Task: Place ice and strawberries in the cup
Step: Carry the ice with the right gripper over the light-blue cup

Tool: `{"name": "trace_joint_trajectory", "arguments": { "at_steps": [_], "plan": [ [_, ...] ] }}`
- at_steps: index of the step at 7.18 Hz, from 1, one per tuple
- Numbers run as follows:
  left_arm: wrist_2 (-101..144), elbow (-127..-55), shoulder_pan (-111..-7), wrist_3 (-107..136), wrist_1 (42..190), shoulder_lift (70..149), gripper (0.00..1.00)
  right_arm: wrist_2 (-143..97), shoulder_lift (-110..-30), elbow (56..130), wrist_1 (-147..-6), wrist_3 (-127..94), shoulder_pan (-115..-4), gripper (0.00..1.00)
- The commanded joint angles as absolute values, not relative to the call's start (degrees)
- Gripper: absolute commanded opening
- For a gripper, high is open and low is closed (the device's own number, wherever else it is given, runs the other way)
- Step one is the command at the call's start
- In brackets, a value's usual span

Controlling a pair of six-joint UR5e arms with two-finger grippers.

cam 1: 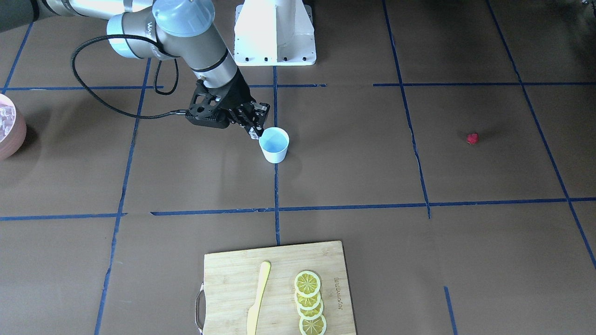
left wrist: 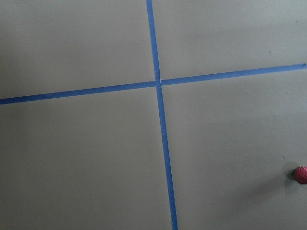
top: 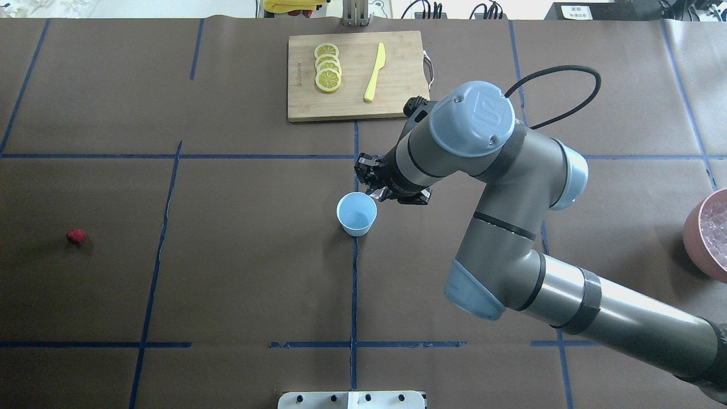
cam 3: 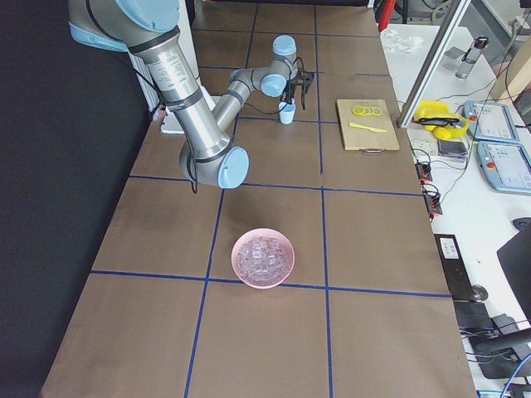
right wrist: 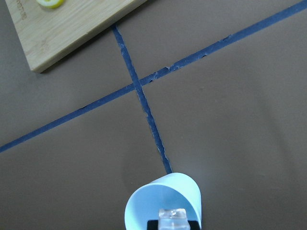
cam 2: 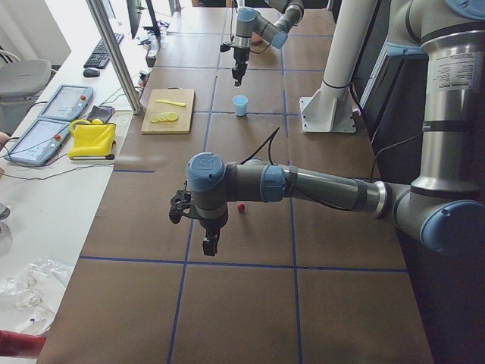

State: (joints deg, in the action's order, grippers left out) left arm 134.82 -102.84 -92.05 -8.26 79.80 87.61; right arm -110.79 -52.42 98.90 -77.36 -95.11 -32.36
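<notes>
Step in hand: ice into cup. The right gripper (cam 1: 255, 131), fingers pinched on one ice cube (right wrist: 172, 218), hangs at the rim of the cup (top: 356, 214), overhead frame centre. Next move likely needs the cube centred over the mouth, then release. The left gripper (cam 2: 211, 244): fingers wide open, empty. Count: one cup; one strawberry (top: 75, 236), overhead left-middle; one bowl (cam 3: 263, 285) of ice.

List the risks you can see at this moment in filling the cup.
1. The right gripper holds an ice cube near the rim of the cup, not over its centre. If released here, the cube might bounce out.
2. The gripper sits close to that rim and could tip the cup.
</notes>
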Motion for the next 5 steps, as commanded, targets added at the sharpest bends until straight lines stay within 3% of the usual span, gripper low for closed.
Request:
{"name": "trace_joint_trajectory", "arguments": {
  "at_steps": [1, 2, 3, 5],
  "plan": [
    [134.8, -102.7, -92.0, -8.3, 79.8, 87.5, 1.00, -109.4, -50.9, 96.1, -77.3, -95.1, -30.5, 0.28],
    [134.8, -102.7, -92.0, -8.3, 79.8, 87.5, 1.00, -109.2, -49.9, 95.0, -77.4, -95.3, -30.0, 0.55],
    [134.8, -102.7, -92.0, -8.3, 79.8, 87.5, 1.00, -107.7, -49.8, 94.9, -77.4, -95.2, -29.4, 0.66],
    [134.8, -102.5, -92.0, -8.3, 79.8, 87.5, 1.00, -107.6, -49.7, 95.0, -77.4, -94.9, -29.4, 0.67]
  ]
}}
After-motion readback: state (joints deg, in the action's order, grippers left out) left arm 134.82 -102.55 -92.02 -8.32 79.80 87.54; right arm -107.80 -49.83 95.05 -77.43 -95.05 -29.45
